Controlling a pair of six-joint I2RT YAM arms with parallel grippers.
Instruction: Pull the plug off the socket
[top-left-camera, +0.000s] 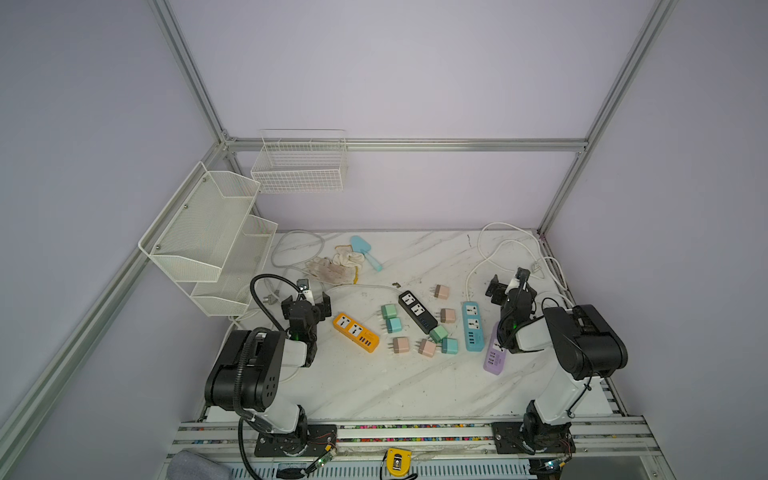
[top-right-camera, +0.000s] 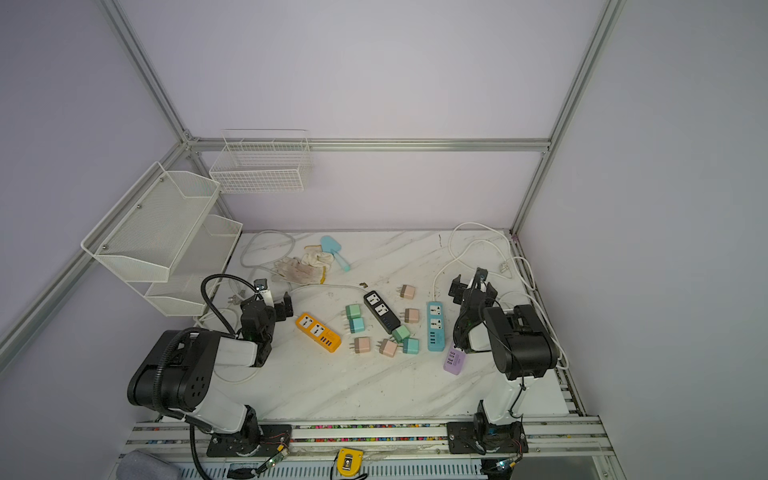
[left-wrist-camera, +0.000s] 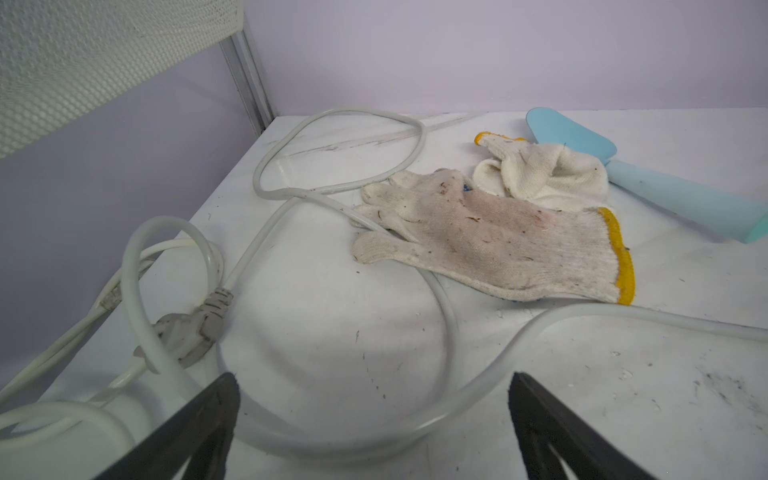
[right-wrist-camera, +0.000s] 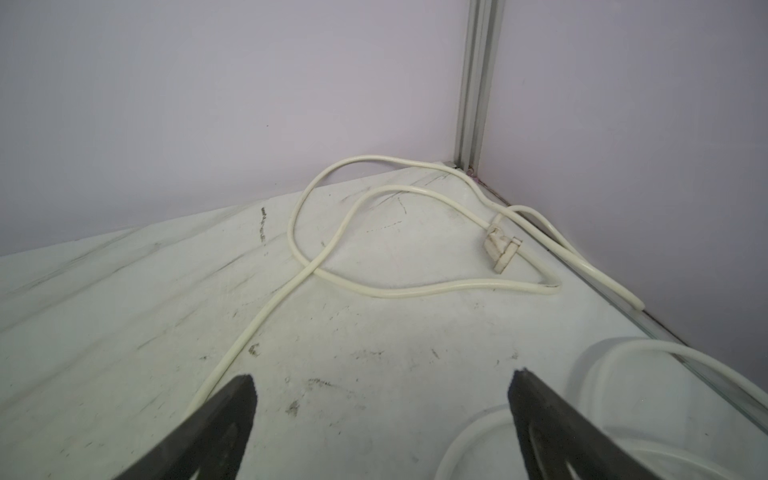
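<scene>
On the white marble-patterned table (top-left-camera: 374, 386) lie an orange power strip (top-left-camera: 355, 332), a black power strip (top-left-camera: 417, 311), a light-blue power strip (top-left-camera: 473, 326) and a lilac power strip (top-left-camera: 493, 359), the last partly under the right arm (top-left-camera: 582, 340). A green cube plug (top-left-camera: 438, 333) sits against the black one's near end. The left gripper (top-left-camera: 306, 303) and right gripper (top-left-camera: 507, 284) hover empty, fingers (top-left-camera: 325, 304) spread.

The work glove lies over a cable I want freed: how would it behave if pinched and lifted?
Probably floppy: the glove is knitted cloth lying flat, so it would likely droop from a pinch. Likely light and unlikely to roll. Its knit may snag the white cable beneath.
</scene>
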